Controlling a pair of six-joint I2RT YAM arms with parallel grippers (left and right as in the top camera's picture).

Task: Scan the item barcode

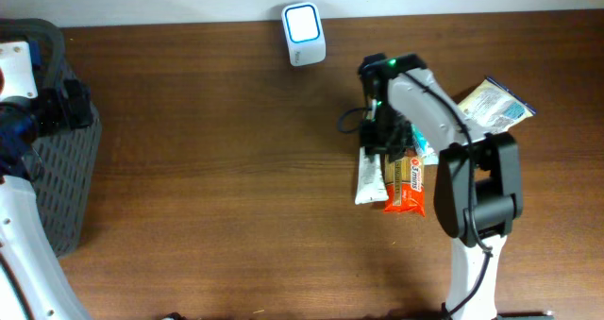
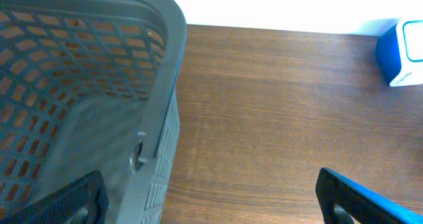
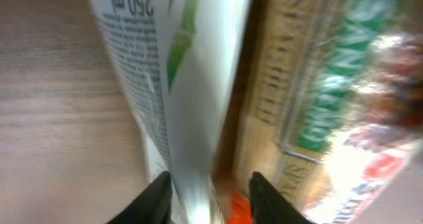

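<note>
Overhead view: Dark wood-grain table (image 1: 217, 169) runs up to a white wall strip at the far edge. A white barcode scanner (image 1: 304, 34) with a lit face stands at the far edge, near centre. A grey mesh basket (image 1: 66, 169) sits at the far left, with the left gripper (image 1: 71, 108) above it. At the right, the right gripper (image 1: 382, 136) points down onto a cluster of goods. A white tube (image 1: 369, 178) lies there, touching an orange packet (image 1: 406, 183) on its right. A yellow pouch (image 1: 495, 105) lies further right and farther back. Print on the packet and pouch is too small to read.

Left wrist view: The left gripper is fully released. Its two fingers sit wide apart at the near corners, one over the basket, one over bare table, with nothing between them. The scanner shows blue and white at the far right.

Right wrist view: The white tube, printed "250 ml" with fine black text and a green stalk graphic, lies on the table between the fingers (image 3: 158, 197). The jaws are parted and straddle it. The right finger stands clear of the tube, with orange showing in the gap. The packet alongside carries tan capitals and a green band with white capitals, both blurred.
</note>
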